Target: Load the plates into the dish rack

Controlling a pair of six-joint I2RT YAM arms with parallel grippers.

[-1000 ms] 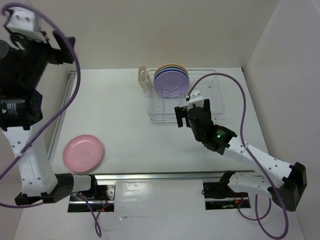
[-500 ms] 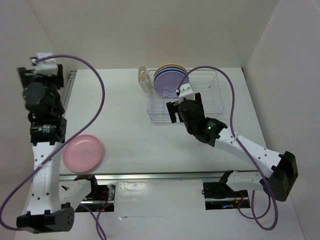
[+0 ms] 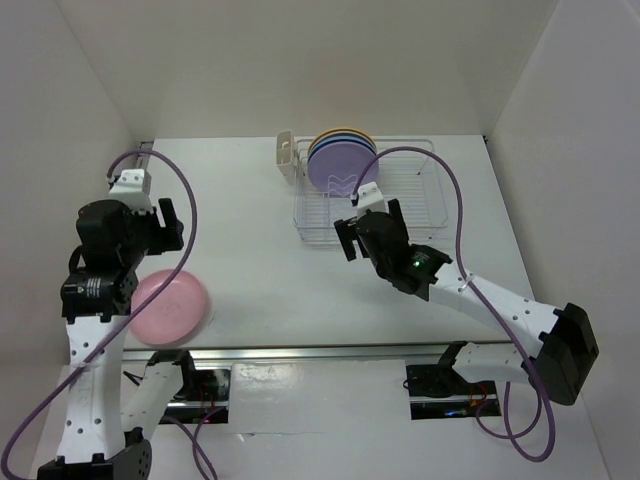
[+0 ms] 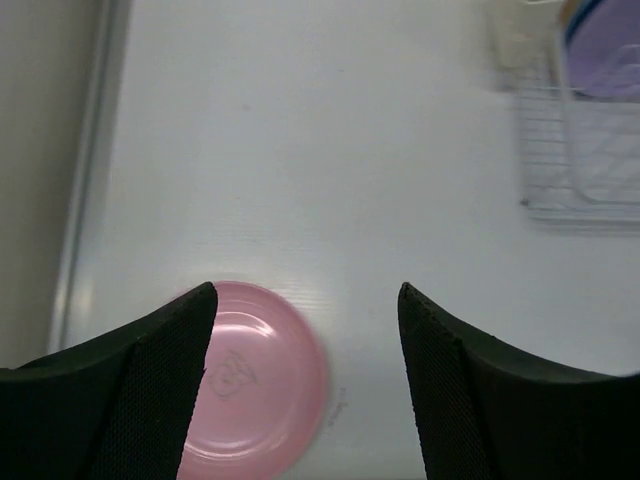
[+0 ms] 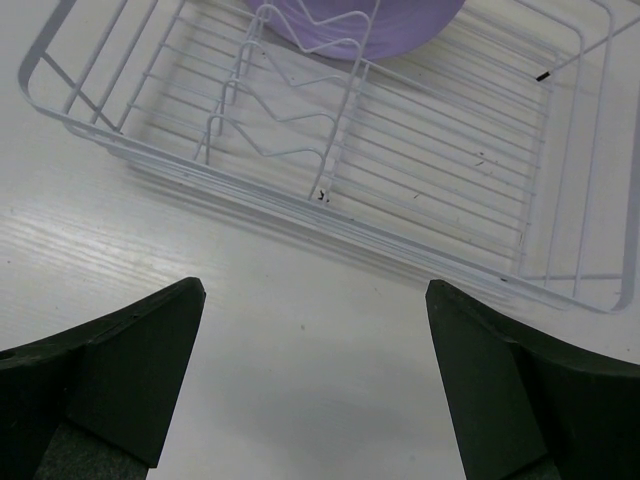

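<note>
Left gripper (image 4: 305, 292): jaws spread wide, nothing between them; it hangs over the table (image 3: 250, 250), part of the pink plate (image 4: 255, 380) showing between its fingers.
Right gripper (image 5: 315, 290): jaws wide apart, empty (no contact with the wires), just short of the dish rack (image 5: 350, 225) near edge.
Pink plate: flat on the table, near-left, well apart from the rack.
Lilac plate (image 3: 340, 165): upright in the rack's left end, other plates' rims behind it.

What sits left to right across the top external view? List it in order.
Round pink plastic plate → small white cutlery holder → round lilac purple plate standing in the white wire dish rack.
</note>
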